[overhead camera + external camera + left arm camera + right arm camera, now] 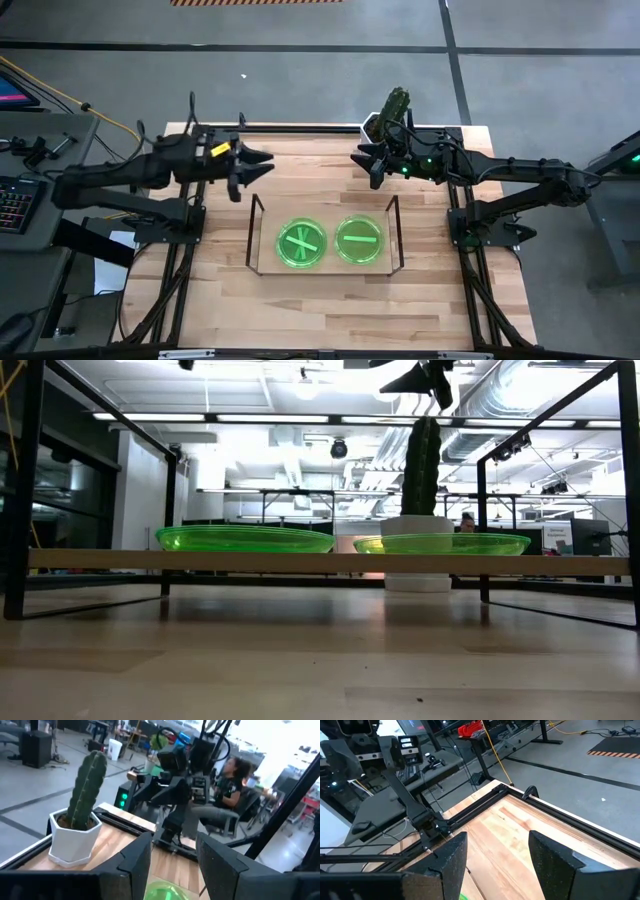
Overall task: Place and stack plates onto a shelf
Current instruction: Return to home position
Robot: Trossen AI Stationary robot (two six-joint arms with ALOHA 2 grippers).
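The shelf [322, 268], a low dark wire rack with a wood-coloured surface [330, 562], stands mid-table. Green plates rest flat on it in two places. The left pile [301, 243] [245, 539] shows crossed stripes, so it is more than one plate. The right plate [360, 239] [455, 544] shows one stripe. My left gripper [258, 165] [172, 865] hovers open above the table, beyond the shelf's far left corner. My right gripper [362, 165] [495, 865] hovers open beyond the far right corner. A green plate edge [165, 892] shows below the left fingers.
A cactus in a white pot [388, 112] [420, 470] [82, 810] stands at the table's far edge, just behind my right gripper. The black table frame [30, 480] borders the sides. Bare wood [330, 310] lies between shelf and near edge. A person [235, 775] sits beyond the table.
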